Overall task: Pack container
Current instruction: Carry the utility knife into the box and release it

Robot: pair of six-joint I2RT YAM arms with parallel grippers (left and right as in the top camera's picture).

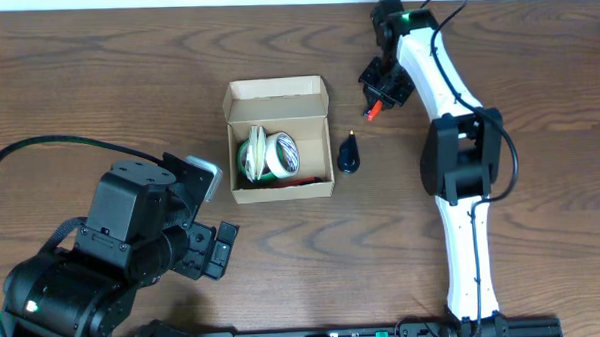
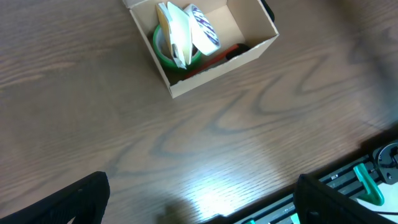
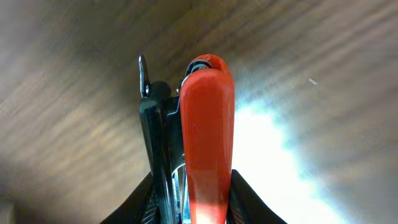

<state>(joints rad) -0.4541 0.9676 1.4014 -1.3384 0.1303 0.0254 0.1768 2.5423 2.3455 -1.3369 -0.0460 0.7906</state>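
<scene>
Up-table right of container (image 1: 275, 89), right gripper (image 1: 383, 90) clamps red-handled tool (image 3: 207, 143), likely next item for packing; left gripper (image 2: 202, 198) gapes empty, parked clear.

Arms apart — left tool (image 2: 200, 186) spread wide, right tool (image 1: 381, 96) clamping orange handle (image 3: 208, 143).

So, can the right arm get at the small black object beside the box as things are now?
Probably it can reach it, but not grasp it: bare table lies between the right claw and the black object, yet the claw is shut on a red-handled tool.
</scene>
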